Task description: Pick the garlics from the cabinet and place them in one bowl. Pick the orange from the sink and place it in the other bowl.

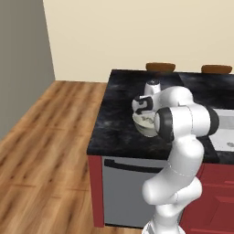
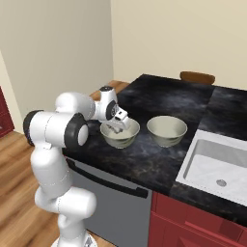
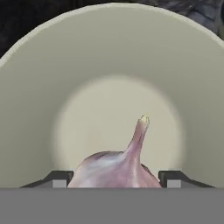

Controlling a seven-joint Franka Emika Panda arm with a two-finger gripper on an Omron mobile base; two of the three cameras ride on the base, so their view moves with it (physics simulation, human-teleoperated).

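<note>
A whitish-purple garlic (image 3: 116, 168) with a pointed tip sits between my gripper's (image 3: 116, 179) two fingertips, and the gripper is shut on it. It hangs just over the floor of a pale bowl (image 3: 109, 52). On the black counter that is the left bowl (image 2: 129, 136), with my gripper (image 2: 116, 128) reaching down inside it. The other bowl (image 2: 166, 130) stands just to its right with nothing in it. The pale grey sink (image 2: 212, 164) lies further right. From the left side, my gripper (image 1: 146, 119) dips into the same bowl (image 1: 142, 125). The cabinet and the orange are out of view.
Brown stool tops (image 1: 160, 67) (image 1: 216, 69) show beyond the counter's far edge. A grey dishwasher front (image 2: 111, 202) and red drawer units (image 2: 193, 226) lie below the counter. Wooden floor (image 1: 41, 137) stretches out to the left.
</note>
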